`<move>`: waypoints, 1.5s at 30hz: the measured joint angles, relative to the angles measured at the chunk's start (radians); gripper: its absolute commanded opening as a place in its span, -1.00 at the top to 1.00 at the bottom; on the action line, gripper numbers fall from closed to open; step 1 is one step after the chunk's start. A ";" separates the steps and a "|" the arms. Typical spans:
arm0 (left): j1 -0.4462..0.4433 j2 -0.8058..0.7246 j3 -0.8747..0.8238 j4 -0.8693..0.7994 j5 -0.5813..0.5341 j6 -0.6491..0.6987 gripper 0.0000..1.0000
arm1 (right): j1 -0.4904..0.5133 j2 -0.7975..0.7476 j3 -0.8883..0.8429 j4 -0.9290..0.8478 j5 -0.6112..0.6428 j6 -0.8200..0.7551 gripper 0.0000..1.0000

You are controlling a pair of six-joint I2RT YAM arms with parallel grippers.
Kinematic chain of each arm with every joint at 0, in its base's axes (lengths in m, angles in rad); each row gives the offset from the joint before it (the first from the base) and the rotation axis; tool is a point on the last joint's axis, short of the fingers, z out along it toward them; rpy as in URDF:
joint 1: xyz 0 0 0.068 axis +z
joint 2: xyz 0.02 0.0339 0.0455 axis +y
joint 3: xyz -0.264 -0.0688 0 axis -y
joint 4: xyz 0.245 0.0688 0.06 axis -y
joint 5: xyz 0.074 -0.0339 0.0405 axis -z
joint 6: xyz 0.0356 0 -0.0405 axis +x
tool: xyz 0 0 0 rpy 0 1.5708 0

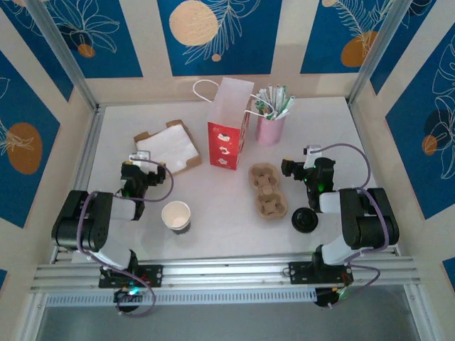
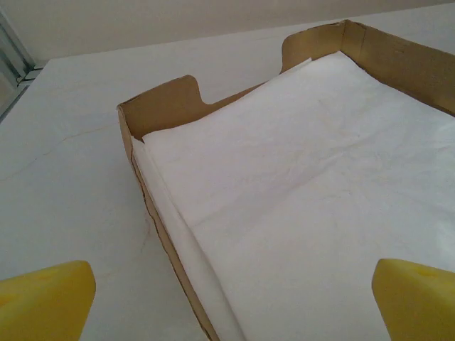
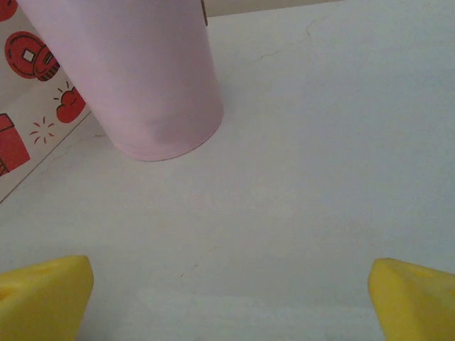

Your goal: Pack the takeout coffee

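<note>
Yellow-tipped left gripper [image 2: 227, 302] agape, empty, at napkin box [image 2: 165, 106] | right gripper [image 3: 227, 302] likewise, seemingly low

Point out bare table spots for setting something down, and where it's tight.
Widest bare stretch of table: front centre, between the paper cup and the cup carrier. Also free: back-left corner behind the napkin box, and right of the pink cup. Crowded: gift bag, pink cup and carrier sit close together, lid beside the carrier.

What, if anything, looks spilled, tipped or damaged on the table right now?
Nothing stands out. The white paper coffee cup stands upright and uncovered, with the round black lid lying flat, well apart to its right. The red-and-white paper bag is upright, and no spill shows.
</note>
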 measured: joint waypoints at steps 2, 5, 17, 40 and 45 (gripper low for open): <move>0.000 0.000 0.000 0.000 0.000 0.000 -1.00 | 0.000 0.000 0.000 -0.003 -0.007 -0.001 -0.99; 0.000 0.000 0.000 0.000 0.000 0.000 -1.00 | 0.000 0.000 0.000 -0.007 -0.011 -0.003 -0.99; 0.000 0.000 0.000 0.000 0.000 0.000 -1.00 | 0.000 0.000 0.000 -0.007 -0.014 -0.003 -0.99; -0.004 -0.076 -0.010 -0.039 -0.070 -0.008 -1.00 | 0.030 -0.053 0.000 -0.063 0.046 -0.008 -0.99; -0.005 -0.236 -0.021 -0.086 -0.142 -0.027 -1.00 | 0.094 -0.217 0.016 -0.176 0.104 -0.030 -0.98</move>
